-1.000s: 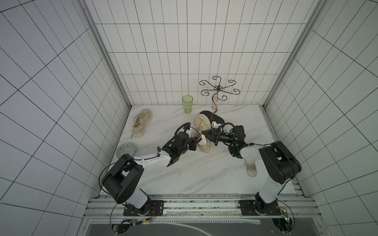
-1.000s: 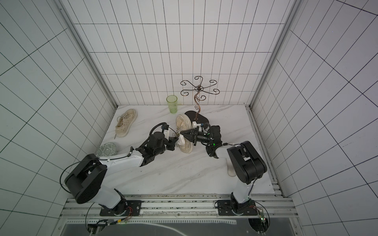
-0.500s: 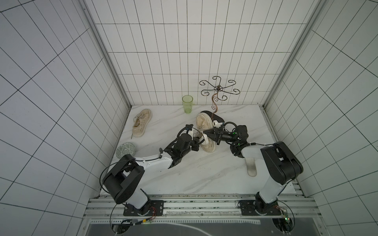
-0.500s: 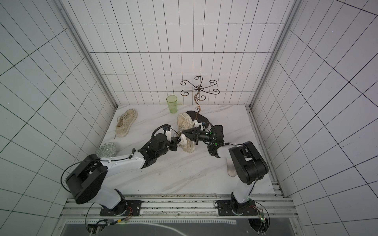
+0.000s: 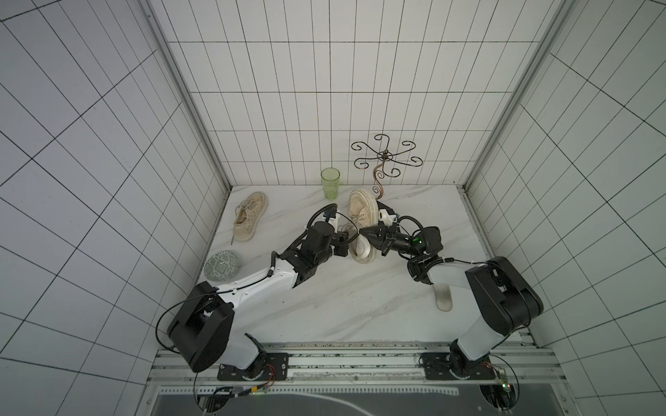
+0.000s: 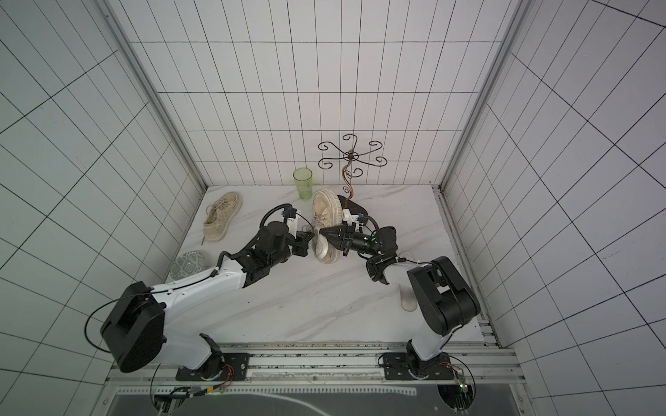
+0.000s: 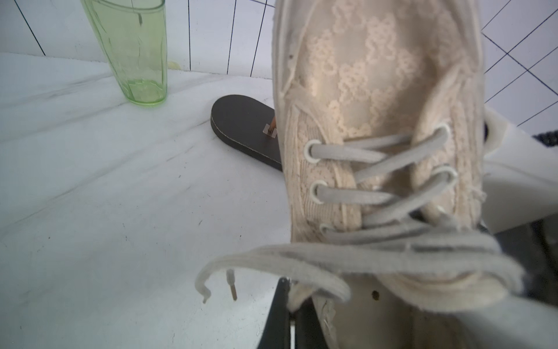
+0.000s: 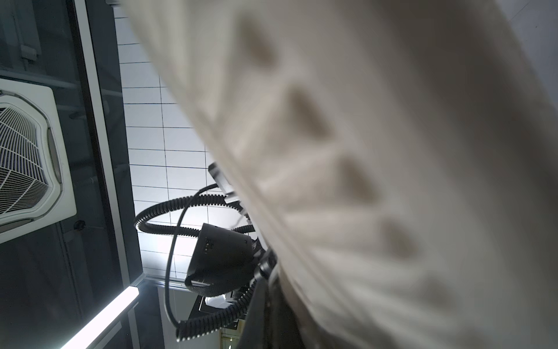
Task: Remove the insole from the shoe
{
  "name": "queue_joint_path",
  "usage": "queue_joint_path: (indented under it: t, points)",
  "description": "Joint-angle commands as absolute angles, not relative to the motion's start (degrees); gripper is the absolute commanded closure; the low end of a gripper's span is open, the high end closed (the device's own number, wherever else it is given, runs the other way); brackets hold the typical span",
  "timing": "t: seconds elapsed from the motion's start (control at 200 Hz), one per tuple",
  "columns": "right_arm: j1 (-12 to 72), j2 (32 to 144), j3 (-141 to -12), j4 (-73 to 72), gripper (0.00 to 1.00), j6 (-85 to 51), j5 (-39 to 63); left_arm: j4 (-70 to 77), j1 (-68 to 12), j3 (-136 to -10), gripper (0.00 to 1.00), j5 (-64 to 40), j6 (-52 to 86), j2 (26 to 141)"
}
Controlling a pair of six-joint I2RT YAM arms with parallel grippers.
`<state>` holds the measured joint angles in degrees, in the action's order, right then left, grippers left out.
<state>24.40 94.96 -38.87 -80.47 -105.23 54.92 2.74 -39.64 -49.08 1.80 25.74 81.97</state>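
Top views, table [image 5: 342, 306]: white marble surface.
Stand [image 5: 385, 155]: dark base near the back edge, just behind the shoe.
Shoe [image 5: 362, 212]: beige, held up above mid-surface, sole toward the right edge, between 2 grippers.
Second shoe [image 5: 249, 216]: near back left corner.
Loose insole [image 5: 442, 297]: flat by the right edge.
Bowl [image 5: 220, 266]: left edge.
Cup [image 5: 330, 183]: green, back edge.
Left gripper [image 5: 349, 238]: pinches the shoe's collar.
Right gripper [image 5: 364, 232]: jaws pressed together at the shoe's opening; grip unclear.
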Motion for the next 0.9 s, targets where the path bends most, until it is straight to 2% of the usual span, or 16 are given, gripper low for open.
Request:
queue_joint_path:
  t: [0.0,0.12,0.305,0.385,0.54,0.895]
  points:
    - [24.77,94.27,-46.92,-104.54,1.00,-107.23,57.82,-3.46,-39.53,-39.59,1.00,4.77,29.01,84.17]
    - [24.94,93.83,-46.81,-101.69,1.00,-105.82,59.43,-3.48,-39.27,-37.53,1.00,5.19,29.84,82.65]
    - [26.82,89.94,-41.86,-90.38,1.00,-96.67,63.13,-9.17,-38.35,-45.74,1.00,4.82,28.46,85.00]
    - [28.21,87.06,-40.00,-79.70,1.00,-88.82,64.52,-10.92,-37.61,-48.41,1.00,3.70,28.46,86.90]
    - [31.96,81.93,-39.98,-49.98,1.00,-67.61,65.41,-12.64,-37.44,-50.84,1.00,3.16,28.24,89.74]
    - [36.86,76.05,-40.00,-8.29,1.00,-41.19,58.88,-15.13,-33.46,-51.50,1.00,-0.10,28.98,87.66]
